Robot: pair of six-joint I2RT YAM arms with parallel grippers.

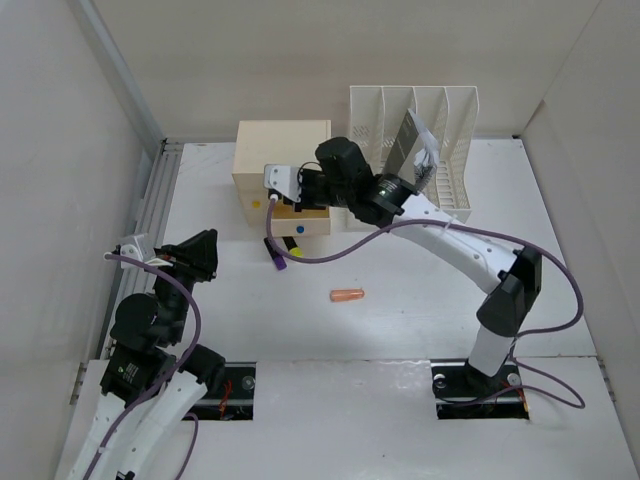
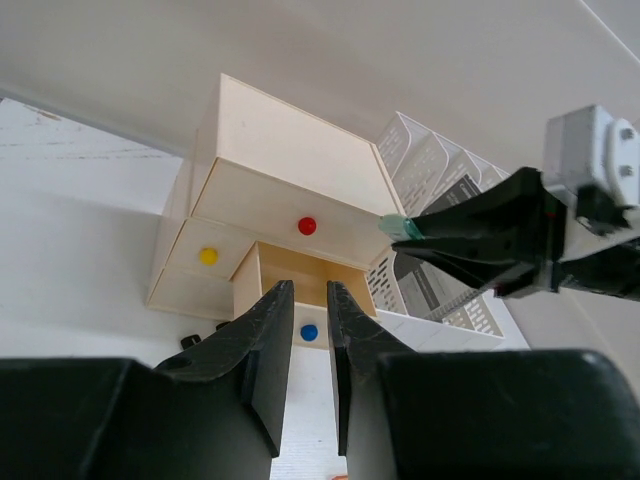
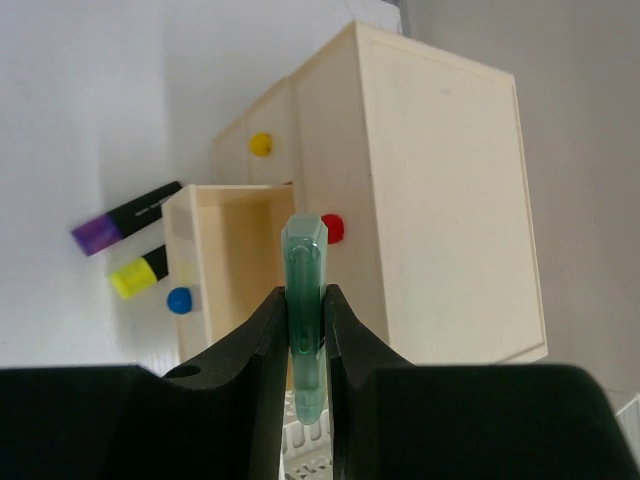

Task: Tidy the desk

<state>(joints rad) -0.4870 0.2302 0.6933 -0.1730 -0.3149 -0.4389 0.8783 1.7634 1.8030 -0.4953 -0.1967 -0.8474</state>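
On the white desk stands a cream drawer box with its blue-knobbed drawer pulled out. My right gripper is shut on a translucent green pen, holding it just above the open drawer; its tip shows in the left wrist view. A purple highlighter and a yellow one lie on the desk in front of the drawer. My left gripper hovers at the near left, its fingers a narrow gap apart with nothing between them.
A white slotted file rack holding a printed sheet stands right of the drawer box. A small orange object lies mid-desk. White walls enclose the desk on three sides.
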